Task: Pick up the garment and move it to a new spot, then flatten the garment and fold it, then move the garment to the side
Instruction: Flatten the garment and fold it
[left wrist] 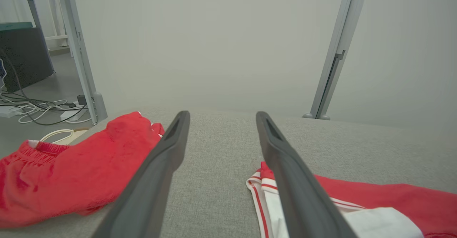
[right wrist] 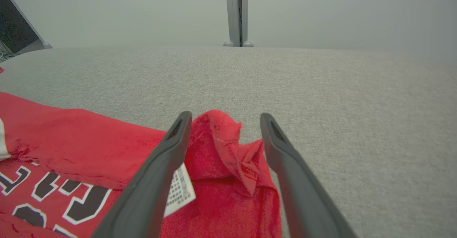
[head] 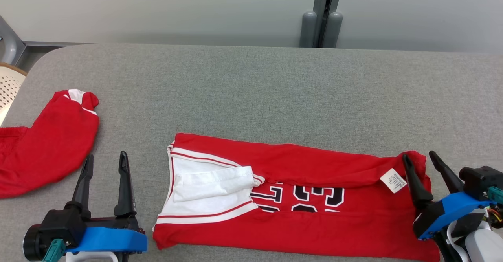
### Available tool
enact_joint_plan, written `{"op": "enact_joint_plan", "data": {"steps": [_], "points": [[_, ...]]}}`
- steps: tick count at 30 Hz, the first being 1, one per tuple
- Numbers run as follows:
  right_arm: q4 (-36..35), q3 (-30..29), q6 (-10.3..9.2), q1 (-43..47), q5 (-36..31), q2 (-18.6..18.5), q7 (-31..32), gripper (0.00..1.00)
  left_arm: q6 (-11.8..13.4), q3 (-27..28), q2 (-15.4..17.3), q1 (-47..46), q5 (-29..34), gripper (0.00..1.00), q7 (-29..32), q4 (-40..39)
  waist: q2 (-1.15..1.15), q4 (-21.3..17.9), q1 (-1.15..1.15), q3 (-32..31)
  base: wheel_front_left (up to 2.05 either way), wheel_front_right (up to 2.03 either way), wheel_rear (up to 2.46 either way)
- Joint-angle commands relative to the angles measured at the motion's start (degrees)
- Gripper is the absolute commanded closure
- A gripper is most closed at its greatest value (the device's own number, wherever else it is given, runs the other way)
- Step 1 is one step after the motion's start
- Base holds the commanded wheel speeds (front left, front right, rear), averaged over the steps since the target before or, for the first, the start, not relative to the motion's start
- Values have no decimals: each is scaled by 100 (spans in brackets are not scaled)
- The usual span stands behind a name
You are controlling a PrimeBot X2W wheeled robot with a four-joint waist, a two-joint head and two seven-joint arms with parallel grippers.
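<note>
One red jersey (head: 298, 211) lies on the grey table (head: 251, 89), folded into a long strip that runs left to right along the near edge, at the middle and right. Its left end shows a white lining (head: 204, 187) bordered by red-and-white trim. Black, white-edged characters (head: 302, 197) sit at mid-strip, their upper part covered by a folded-over flap of red cloth. A white label (head: 394, 180) lies on the flap near the right end. The far right corner (right wrist: 228, 138) is bunched and raised.

Right gripper (head: 418, 154): jaws spread wide, gripping nothing. In the right wrist view the bunched corner lies between the two fingers, and the left-hand finger (right wrist: 157, 181) crosses in front of the label; contact with the cloth cannot be told.

Left gripper (head: 107, 154): jaws spread wide, empty, over bare table just left of the jersey's left end.

A second red garment (head: 43, 152) with white trim lies at the table's left edge, apart from the jersey, with the left gripper between the two.

Beyond the table: a pale wall (head: 157, 6), a grey post (head: 322, 18) and, in the left wrist view, cables (left wrist: 35, 109) on the floor.
</note>
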Motion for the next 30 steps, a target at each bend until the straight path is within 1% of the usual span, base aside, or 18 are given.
{"op": "enact_joint_plan", "data": {"steps": [1,2,3,8,16,17,18,19,22,30], "points": [[40,57,1,-71,0,-40,49,7,-56,56,-49,1,60,0,-26,30,0,11,0,4,0,0,0],[103,106,1,-98,14,-54,107,92,-123,128,-115,-29,123,0,-26,66,0,17,0,6,0,0,0],[120,120,1,-114,23,-59,99,100,-148,148,-146,-43,150,0,-26,82,0,18,0,5,0,0,0],[162,275,1,-50,99,-92,-3,100,-247,261,-243,-32,245,0,-26,150,0,-24,0,-34,0,0,0],[50,517,1,431,278,-305,-234,100,-317,343,-347,94,318,0,-26,225,0,-144,0,-144,0,0,0],[34,532,1,493,291,-336,-268,62,-323,348,-355,96,324,0,-26,227,0,-152,0,-153,0,0,0],[43,524,1,563,310,-355,-299,17,-330,360,-360,101,325,0,-26,234,0,-163,0,-164,0,0,0],[54,506,1,636,350,-354,-317,0,-334,371,-366,108,329,0,-26,237,0,-176,0,-172,0,0,0],[23,390,1,765,391,-364,-414,0,-345,403,-383,132,332,0,-26,248,0,-204,0,-199,0,0,0],[-321,106,1,976,414,-175,-675,0,-352,468,-411,238,324,0,-26,257,0,-256,0,-317,0,0,0]]}}
